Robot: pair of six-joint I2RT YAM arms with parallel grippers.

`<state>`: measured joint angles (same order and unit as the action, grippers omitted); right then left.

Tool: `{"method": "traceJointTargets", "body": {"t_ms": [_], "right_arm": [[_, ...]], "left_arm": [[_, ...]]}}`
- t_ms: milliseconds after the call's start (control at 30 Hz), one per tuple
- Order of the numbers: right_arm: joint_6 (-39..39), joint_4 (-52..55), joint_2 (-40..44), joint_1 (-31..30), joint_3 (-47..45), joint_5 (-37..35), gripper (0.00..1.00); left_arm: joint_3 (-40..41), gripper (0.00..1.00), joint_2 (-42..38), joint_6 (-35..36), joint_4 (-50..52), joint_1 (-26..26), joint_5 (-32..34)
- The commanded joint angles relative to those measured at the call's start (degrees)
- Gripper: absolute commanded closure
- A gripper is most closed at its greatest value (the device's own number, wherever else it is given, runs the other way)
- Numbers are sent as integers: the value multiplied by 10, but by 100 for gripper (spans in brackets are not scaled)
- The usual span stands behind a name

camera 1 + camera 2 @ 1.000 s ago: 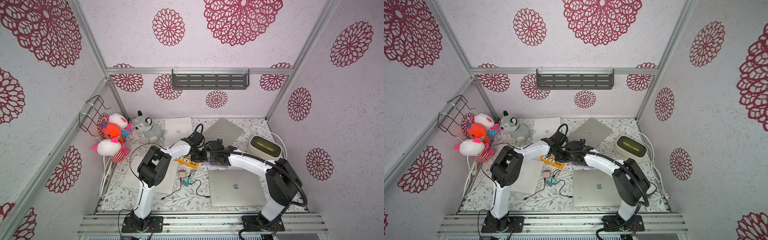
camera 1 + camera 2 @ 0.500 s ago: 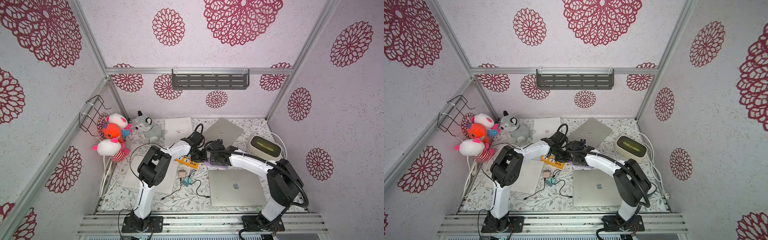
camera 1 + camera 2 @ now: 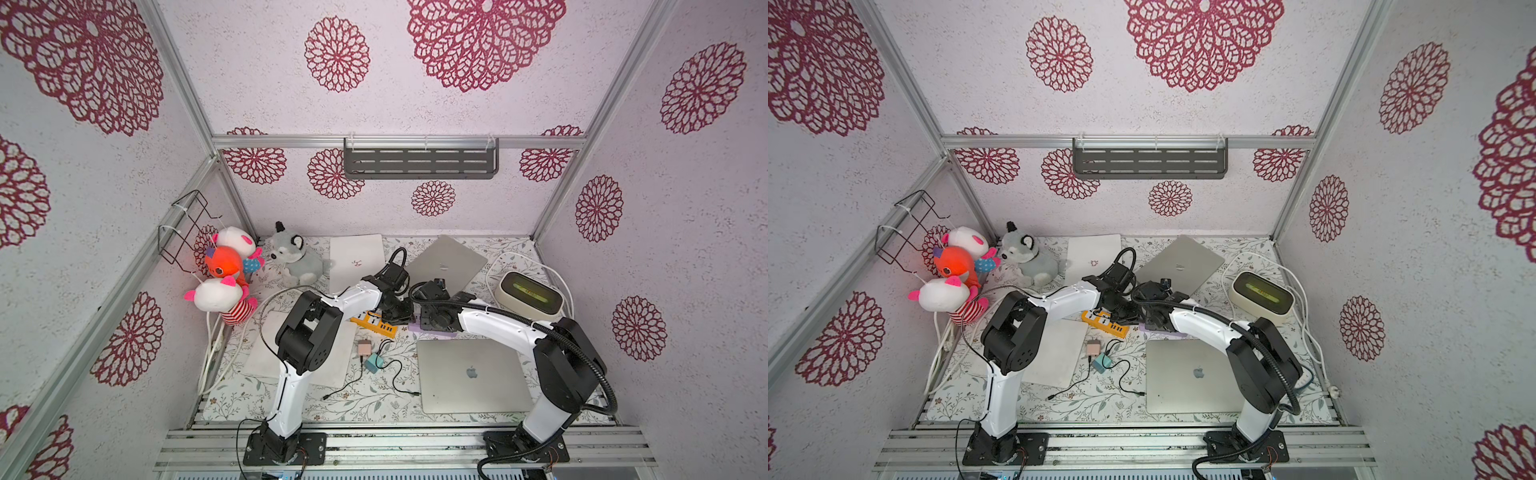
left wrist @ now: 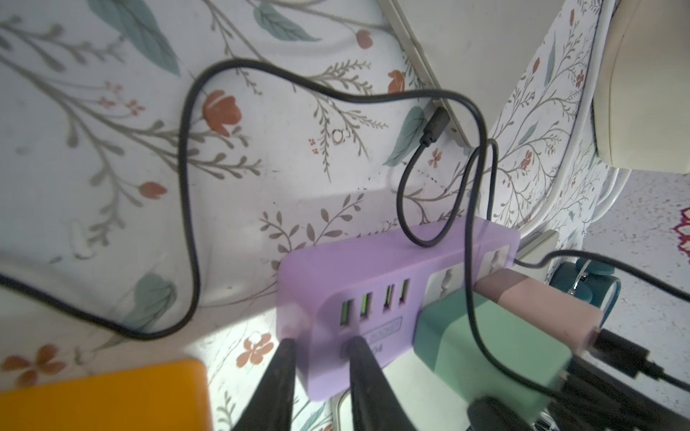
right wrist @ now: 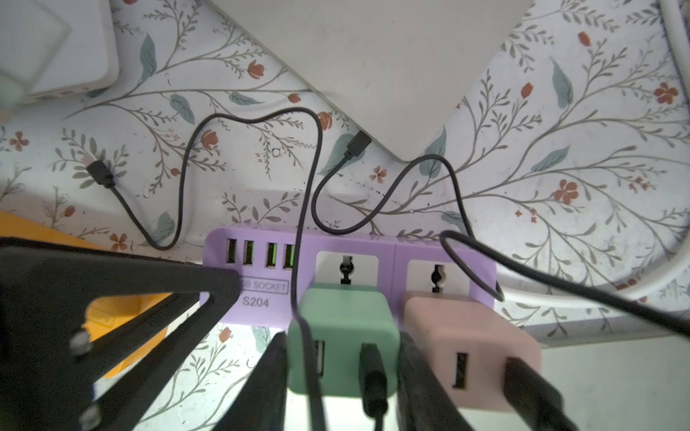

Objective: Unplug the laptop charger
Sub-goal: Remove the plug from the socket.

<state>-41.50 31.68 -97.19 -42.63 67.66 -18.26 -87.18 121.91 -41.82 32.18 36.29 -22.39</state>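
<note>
Green charger and pink charger plugged side by side in purple strip; slot between them taken by a right gripper finger. Black cable drapes over green charger. Yellow strip crowds the USB end. Cloth beyond has black cables looped across it up to laptop.

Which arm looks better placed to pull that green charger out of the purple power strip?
Right. The right gripper has its fingers on either side of the green charger, while the left gripper presses on the power strip at its end, probably steadying it.
</note>
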Motion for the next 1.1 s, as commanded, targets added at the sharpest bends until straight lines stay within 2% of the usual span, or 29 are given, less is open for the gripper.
{"method": "traceJointTargets", "body": {"t_ms": [0,900,1067], "right_arm": [[21,26,1,-6,37,-1,66],[26,42,3,-8,42,-5,66],[23,13,11,-4,25,27,66]], "left_arm": [[3,72,21,-5,13,8,13],[1,72,23,-3,15,8,13],[5,72,24,-5,12,8,11]]}}
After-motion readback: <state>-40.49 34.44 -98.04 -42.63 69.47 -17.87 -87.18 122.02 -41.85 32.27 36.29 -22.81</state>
